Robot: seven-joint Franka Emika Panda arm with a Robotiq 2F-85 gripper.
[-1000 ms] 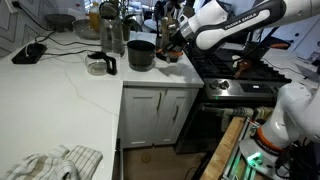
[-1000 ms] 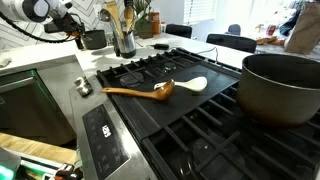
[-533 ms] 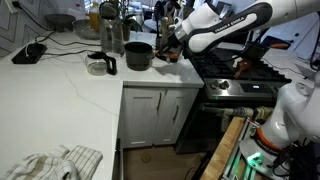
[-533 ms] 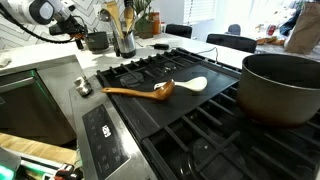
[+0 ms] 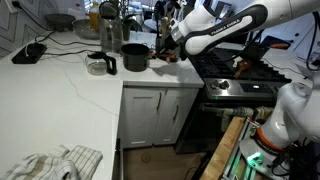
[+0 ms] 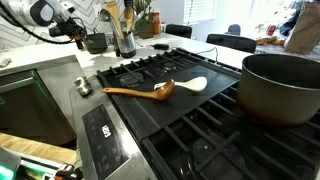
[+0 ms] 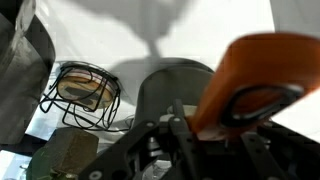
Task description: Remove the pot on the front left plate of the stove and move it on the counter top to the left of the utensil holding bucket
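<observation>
A small dark pot [image 5: 135, 57] with an orange handle [image 7: 255, 80] is over the white counter, just beside the metal utensil bucket [image 5: 112, 36]. My gripper [image 5: 163, 48] is shut on the pot's handle. In the wrist view the jaws [image 7: 195, 125] clamp the orange handle, with the dark pot body [image 7: 170, 85] beyond them. In an exterior view the pot [image 6: 95, 42] is next to the utensil bucket [image 6: 124, 38], with the gripper [image 6: 76, 33] beside it. I cannot tell whether the pot rests on the counter or hangs just above it.
A glass coffee carafe [image 5: 98, 66] stands on the counter next to the small pot. A wooden spoon [image 6: 160, 90] lies on the black stove [image 6: 190, 115], and a large dark pot [image 6: 282, 88] sits on a burner. A cloth [image 5: 55, 163] lies at the counter's near end.
The gripper has carried the pot a little further left across the counter, closer to the utensil bucket. Nothing else has moved.
</observation>
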